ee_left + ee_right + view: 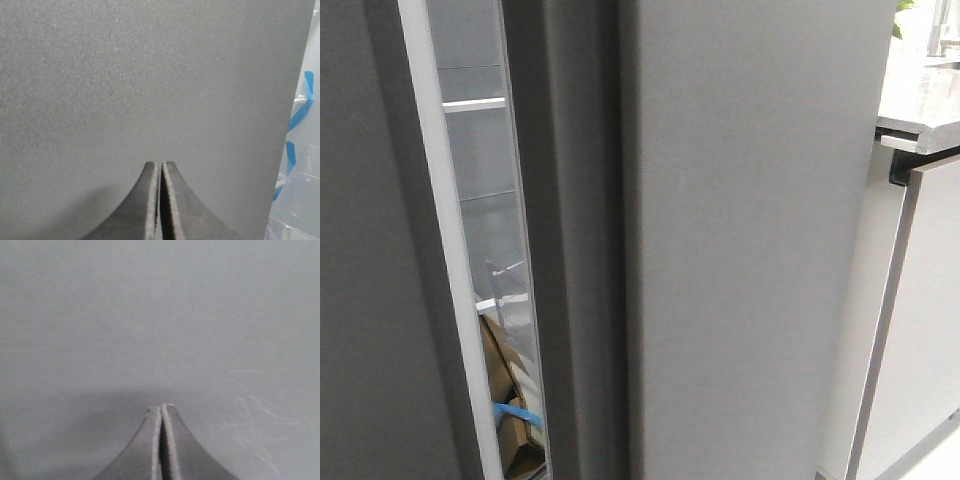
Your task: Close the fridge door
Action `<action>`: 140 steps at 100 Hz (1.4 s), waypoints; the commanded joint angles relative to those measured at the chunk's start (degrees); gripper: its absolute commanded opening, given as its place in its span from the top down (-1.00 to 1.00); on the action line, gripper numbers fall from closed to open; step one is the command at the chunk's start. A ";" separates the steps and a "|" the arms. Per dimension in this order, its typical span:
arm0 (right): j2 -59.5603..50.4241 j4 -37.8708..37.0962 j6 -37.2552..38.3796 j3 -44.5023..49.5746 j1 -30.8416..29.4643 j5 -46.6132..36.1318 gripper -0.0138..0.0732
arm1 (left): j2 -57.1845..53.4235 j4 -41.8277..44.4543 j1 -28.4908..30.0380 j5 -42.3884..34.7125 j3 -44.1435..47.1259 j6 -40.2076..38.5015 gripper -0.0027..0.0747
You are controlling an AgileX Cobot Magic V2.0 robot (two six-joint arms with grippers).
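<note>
In the front view, the fridge door (750, 240) fills the centre and right, its thick darker side edge (570, 250) beside a narrow gap showing the fridge interior (485, 220); neither gripper shows here. In the left wrist view, the left gripper (160, 167), fingers pressed together, points at the door's grey face, tips at or just off it. In the right wrist view, the right gripper (161, 410), also pressed together, meets a plain grey surface (160, 315).

Both arms' fingers (152, 200) (170, 440) are pressed together, tips pointing forward.
</note>
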 commanded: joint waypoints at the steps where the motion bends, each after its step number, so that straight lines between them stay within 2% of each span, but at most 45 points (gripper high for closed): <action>1: 1.46 0.87 -0.50 -1.96 0.15 -7.23 0.86 | 1.09 -0.09 -0.27 -4.40 1.60 -0.20 0.99; 82: 14.98 1.34 -0.50 -1.96 1.13 -20.24 0.86 | 1.09 -0.09 -0.27 -4.40 1.60 -0.20 0.99; 116: 23.16 1.34 -0.30 -1.96 1.13 -31.64 0.86 | 1.09 -0.09 -0.27 -4.40 1.60 -0.20 0.99; 140: 23.98 1.34 -0.30 -1.96 1.13 -32.02 0.86 | 1.09 -0.09 -0.27 -4.40 1.60 -0.20 0.99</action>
